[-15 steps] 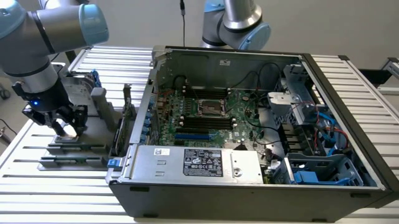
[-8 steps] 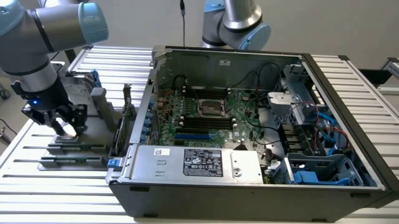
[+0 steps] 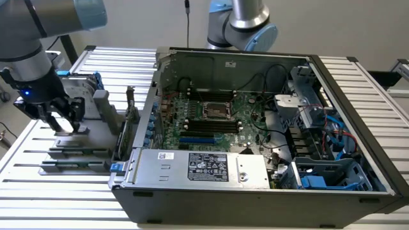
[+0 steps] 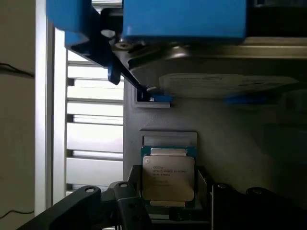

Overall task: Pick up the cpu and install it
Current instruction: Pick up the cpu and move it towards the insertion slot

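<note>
**Gripper at the cpu and its grey holder**

The cpu (image 4: 168, 177) is a small flat square with a shiny grey top and tiny print that is too small to read. It is at its slot in the grey holder (image 4: 168, 138), outside the computer case (image 3: 255, 203). The gripper (image 3: 61, 125) is low over that holder, and its dark parts sit right by the cpu on both sides and hide its near edge. I cannot tell if the gripper is holding the cpu or is just around it.

Past the cpu, a silver hard drive (image 4: 216, 81) with a blue bracket (image 4: 182, 19) stands in the same holder. It looks blurry, and its top is cut off by the edge of the wrist view.

The case lies open on its side, at the exterior view's right of the holder. Inside is the green motherboard (image 3: 191, 135) with the dark square socket (image 3: 214, 110) in the middle. The socket is well apart from the cpu. Wires and blue parts crowd the case's far side and are hard to tell apart.

Everything rests on a counter (image 3: 57, 194) made of long silver metal strips. A second robot arm (image 3: 246, 24) stands behind the case, its top cut off. The wall (image 3: 147, 19) behind is plain and pale.
</note>
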Available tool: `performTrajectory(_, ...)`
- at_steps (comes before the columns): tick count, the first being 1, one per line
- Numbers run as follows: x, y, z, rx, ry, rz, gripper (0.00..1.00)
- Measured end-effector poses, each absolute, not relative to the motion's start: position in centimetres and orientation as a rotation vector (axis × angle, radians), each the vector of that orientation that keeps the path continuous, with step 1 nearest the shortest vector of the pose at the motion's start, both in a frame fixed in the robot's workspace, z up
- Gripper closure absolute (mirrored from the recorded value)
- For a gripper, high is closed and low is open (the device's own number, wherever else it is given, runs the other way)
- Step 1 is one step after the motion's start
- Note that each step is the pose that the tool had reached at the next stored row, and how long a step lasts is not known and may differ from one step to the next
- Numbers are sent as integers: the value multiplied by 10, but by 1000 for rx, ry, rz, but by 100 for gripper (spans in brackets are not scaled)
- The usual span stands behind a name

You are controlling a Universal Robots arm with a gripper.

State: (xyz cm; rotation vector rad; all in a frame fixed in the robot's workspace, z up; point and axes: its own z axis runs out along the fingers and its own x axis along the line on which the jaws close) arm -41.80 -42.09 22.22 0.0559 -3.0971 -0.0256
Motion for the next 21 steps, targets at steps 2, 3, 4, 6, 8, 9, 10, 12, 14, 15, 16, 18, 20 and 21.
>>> performTrajectory(2, -416, -421, 231, 56, -3097, -26, 45)
performTrajectory(3, -414, -421, 236, 56, -3097, -26, 45)
performTrajectory(4, -412, -421, 241, 56, -3097, -26, 45)
performTrajectory(6, -409, -421, 250, 57, -3096, -26, 45)
performTrajectory(8, -405, -421, 259, 57, -3096, -26, 45)
performTrajectory(9, -403, -421, 263, 57, -3096, -26, 45)
performTrajectory(10, -401, -421, 268, 57, -3096, -26, 45)
performTrajectory(12, -398, -421, 277, 57, -3096, -26, 45)
performTrajectory(14, -394, -421, 286, 57, -3096, -26, 45)
performTrajectory(15, -392, -421, 290, 57, -3096, -26, 45)
performTrajectory(16, -390, -421, 295, 57, -3096, -26, 45)
performTrajectory(18, -387, -421, 304, 57, -3096, -26, 45)
performTrajectory(20, -380, -421, 313, 58, -3096, -26, 45)
performTrajectory(21, -376, -421, 318, 58, -3095, -26, 45)
